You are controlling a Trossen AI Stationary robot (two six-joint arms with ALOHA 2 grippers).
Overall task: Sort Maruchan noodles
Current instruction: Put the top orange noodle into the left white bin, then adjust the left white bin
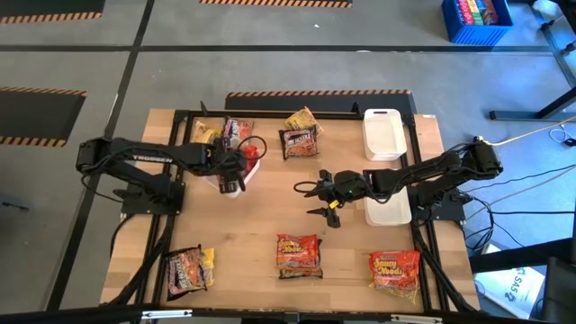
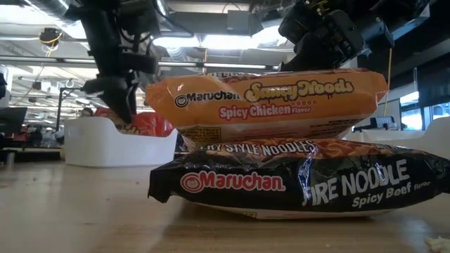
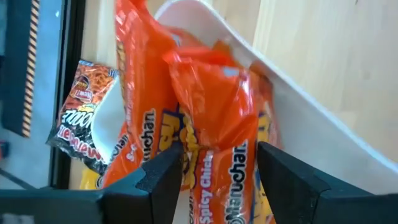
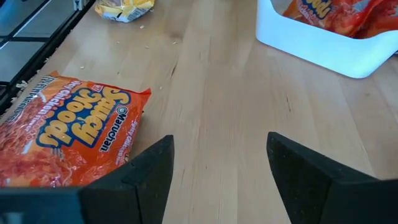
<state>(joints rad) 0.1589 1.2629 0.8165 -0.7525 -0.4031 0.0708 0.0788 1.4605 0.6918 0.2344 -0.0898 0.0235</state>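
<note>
A white tray [image 1: 225,183] at the table's left holds red-orange Maruchan packets [image 3: 143,130]. My left gripper [image 1: 238,171] hangs over this tray, part open and empty. My right gripper [image 1: 311,199] is open and empty, low over the bare table centre. Other packets lie flat on the table: dark and yellow ones at the far side [image 1: 301,137] [image 1: 225,132], a red-orange one on a dark one near the front [image 1: 299,255], a red-orange one at the front right [image 1: 394,271], and dark and yellow ones at the front left [image 1: 189,268]. My left gripper holds its two fingers apart above a red-orange packet, not pinching it. The fingers point down into the tray. The packet is in the tray among the other red-orange packets.
Two more white trays [image 1: 382,133] [image 1: 388,211] lie at the table's right, under and beside my right arm. A black frame [image 1: 270,114] runs round the table. The stack of a red-orange packet [image 2: 267,105] on a dark one [image 2: 295,184] fills the low view's foreground.
</note>
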